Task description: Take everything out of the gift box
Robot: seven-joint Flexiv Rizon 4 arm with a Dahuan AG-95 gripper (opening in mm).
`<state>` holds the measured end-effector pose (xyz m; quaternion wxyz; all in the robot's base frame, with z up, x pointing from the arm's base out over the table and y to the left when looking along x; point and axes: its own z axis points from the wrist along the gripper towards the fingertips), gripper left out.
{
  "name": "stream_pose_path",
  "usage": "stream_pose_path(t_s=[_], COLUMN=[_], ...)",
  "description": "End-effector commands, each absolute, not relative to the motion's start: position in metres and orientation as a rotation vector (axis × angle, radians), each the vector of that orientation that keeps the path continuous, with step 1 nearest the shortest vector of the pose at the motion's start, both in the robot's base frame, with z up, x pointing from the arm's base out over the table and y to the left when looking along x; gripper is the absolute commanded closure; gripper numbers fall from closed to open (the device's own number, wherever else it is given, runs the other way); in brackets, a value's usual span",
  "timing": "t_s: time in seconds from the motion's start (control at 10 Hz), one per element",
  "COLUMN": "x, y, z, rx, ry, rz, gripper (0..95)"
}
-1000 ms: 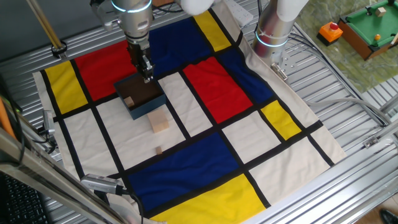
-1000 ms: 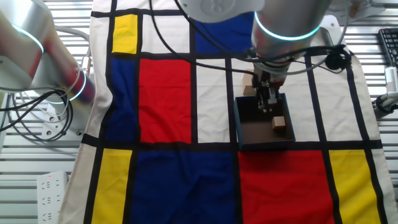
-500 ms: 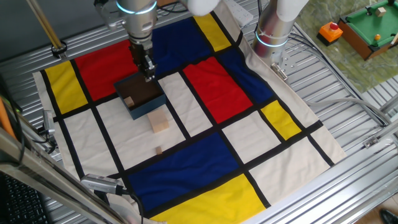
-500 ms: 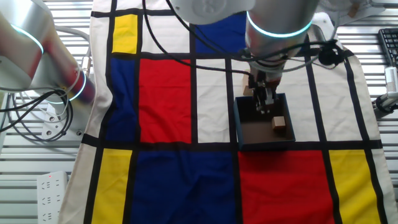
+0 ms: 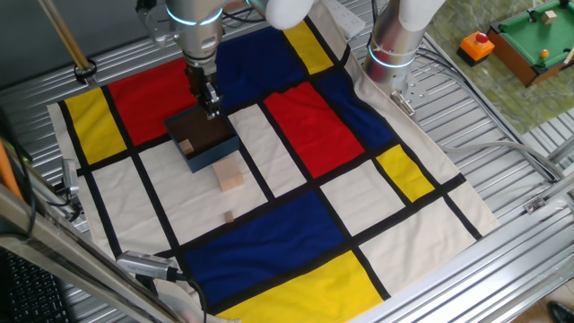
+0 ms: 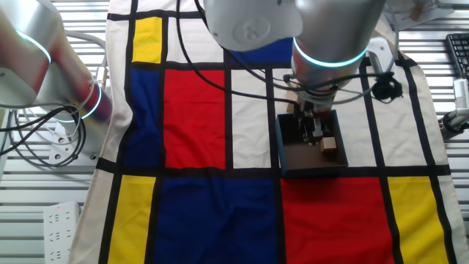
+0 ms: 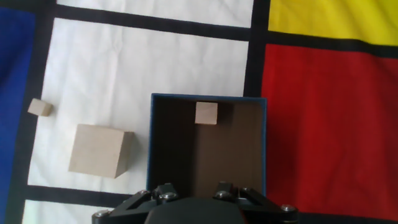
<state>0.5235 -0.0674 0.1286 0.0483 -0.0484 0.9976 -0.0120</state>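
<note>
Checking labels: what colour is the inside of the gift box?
Dark brown inside the gift box, clearest in the hand view.

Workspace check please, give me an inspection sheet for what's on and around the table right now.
Surface: checked cloth in red, blue, yellow and white, spread over a slatted metal table.
Job's things: gift box on the cloth, one small block inside against its far wall; large cube and tiny block lie outside on a white panel.
Clutter: green-topped toy table and an orange object off the cloth.
Grippers: gripper over the box's rim; open or shut cannot be told.
Cables: black cables by the second arm's base.
Surroundings: second arm, power strip, keyboard.
</note>
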Motion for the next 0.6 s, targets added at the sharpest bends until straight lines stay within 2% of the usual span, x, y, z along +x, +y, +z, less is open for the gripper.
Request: stream_pose_path(t_s=[0.1,0.6], x=[0.5217,0.5206], y=[-0.0677,-0.0674], z=[0.1313,0.1346], rx=[-0.126,-0.088], ry=[3.046,3.041], rz=[-0.037,-0.054], gripper=[57.0,57.0])
